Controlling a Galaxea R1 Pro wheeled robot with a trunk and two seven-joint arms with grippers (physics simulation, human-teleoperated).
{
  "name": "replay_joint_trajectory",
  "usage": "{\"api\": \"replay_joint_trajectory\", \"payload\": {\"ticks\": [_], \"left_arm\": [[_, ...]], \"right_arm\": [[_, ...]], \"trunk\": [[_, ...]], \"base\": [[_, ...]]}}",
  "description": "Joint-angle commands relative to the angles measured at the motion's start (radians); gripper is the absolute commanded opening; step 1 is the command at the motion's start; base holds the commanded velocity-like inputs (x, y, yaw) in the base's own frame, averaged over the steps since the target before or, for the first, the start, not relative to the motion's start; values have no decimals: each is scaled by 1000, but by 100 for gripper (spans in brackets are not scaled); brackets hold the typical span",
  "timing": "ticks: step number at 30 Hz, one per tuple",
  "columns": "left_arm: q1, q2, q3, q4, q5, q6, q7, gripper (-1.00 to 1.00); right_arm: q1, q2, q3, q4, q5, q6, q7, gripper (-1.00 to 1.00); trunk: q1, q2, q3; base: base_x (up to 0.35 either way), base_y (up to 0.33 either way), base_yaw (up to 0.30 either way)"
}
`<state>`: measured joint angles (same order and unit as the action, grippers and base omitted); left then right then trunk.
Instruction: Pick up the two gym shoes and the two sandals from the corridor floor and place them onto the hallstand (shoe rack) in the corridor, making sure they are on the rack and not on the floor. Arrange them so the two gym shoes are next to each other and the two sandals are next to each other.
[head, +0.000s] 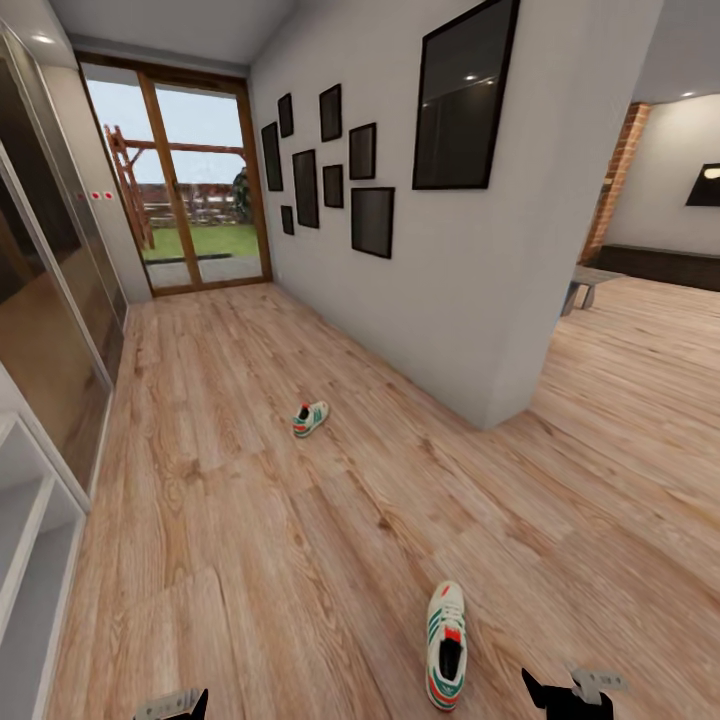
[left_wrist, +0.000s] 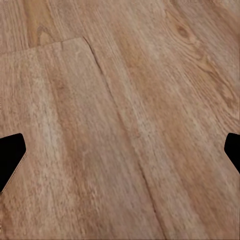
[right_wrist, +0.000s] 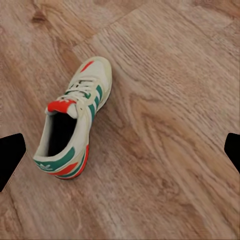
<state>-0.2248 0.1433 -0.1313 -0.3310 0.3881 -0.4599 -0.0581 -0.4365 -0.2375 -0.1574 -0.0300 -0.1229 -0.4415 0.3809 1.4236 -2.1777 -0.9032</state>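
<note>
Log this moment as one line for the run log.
stage: approach | near gym shoe on corridor floor, by right gripper | far gym shoe mid-corridor | left gripper open, over bare floor | nothing held

A home corridor: wood-plank floor (head: 250, 480), dark picture frames (head: 372, 221) on the right wall, glazed garden door (head: 185, 180) at the far end, brick-cornered living room (head: 660, 250) opening on the right.

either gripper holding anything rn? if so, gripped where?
Nothing held. The left gripper is open over bare corridor floor; the right gripper is open above the near gym shoe, not touching it.
</note>
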Motion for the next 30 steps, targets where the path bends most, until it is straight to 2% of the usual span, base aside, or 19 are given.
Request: {"api": "replay_joint_trajectory", "payload": {"ticks": [1,8,30], "left_arm": [[-1,0,-5,1,11,-3,-5,100],[-1,0,-5,1,11,-3,-5,100],[-1,0,-5,1,11,-3,-5,100]], "right_arm": [[-1,0,-3,1,-11,0,10,100],[-1,0,-4,1,-10,0,11,100],[-1,0,-4,1,-10,0,10,100]], "trunk": [[0,0,-1],[0,0,-1],[0,0,-1]], "base": [[166,138,0],[143,121,0],[23,19,0]]}}
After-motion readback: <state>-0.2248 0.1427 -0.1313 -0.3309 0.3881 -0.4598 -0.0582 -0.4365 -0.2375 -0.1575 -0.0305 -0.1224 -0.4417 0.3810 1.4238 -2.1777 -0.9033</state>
